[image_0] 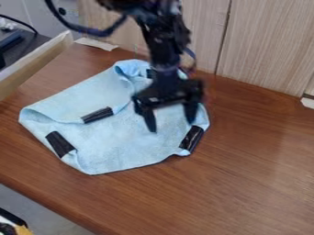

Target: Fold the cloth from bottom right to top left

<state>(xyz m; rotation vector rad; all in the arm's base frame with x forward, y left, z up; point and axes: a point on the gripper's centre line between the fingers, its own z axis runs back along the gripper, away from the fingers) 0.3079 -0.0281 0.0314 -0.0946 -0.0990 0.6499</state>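
Observation:
My gripper [171,125] hangs over the right part of the light blue cloth, its two fingers spread apart with nothing visible between them. The cloth [122,142] lies crumpled on the brown table, with its left and upper edges turned over. Black tape marks the cloth in several places: a strip [60,143] at the lower left, another strip [98,115] near the middle, and a glossy strip [191,138] at the right edge, just below the gripper's finger on that side. The arm covers part of the cloth's upper right.
Behind the brown table [257,183] stands a wood-grain panel [264,46]. A pale wooden edge [36,62] borders the table at the upper left. Bits of tape [96,44] stick near the back edge. At the lower left the table's front edge drops away.

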